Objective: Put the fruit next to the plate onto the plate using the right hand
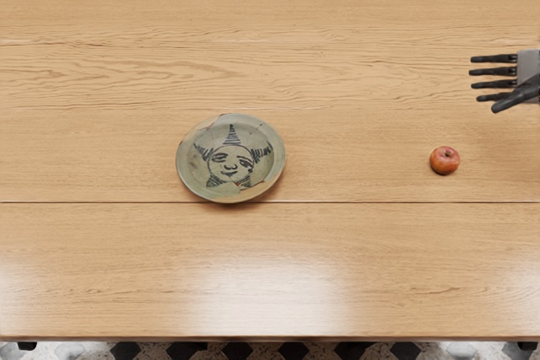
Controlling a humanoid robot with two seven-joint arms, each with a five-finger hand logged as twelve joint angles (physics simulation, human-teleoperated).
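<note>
A wooden table (270, 276) holds a face-painted plate (230, 158) at centre; right hand (506, 80), fingers spread and empty at the right edge, must reach down to the apple (445, 159).

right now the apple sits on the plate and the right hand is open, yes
No: the head view shows the apple on the table, right of the plate and apart from it. The right hand is open.

Right hand (521, 80) cut by right edge, arm beyond frame. Table (337, 276) ends cropped both sides.
</note>
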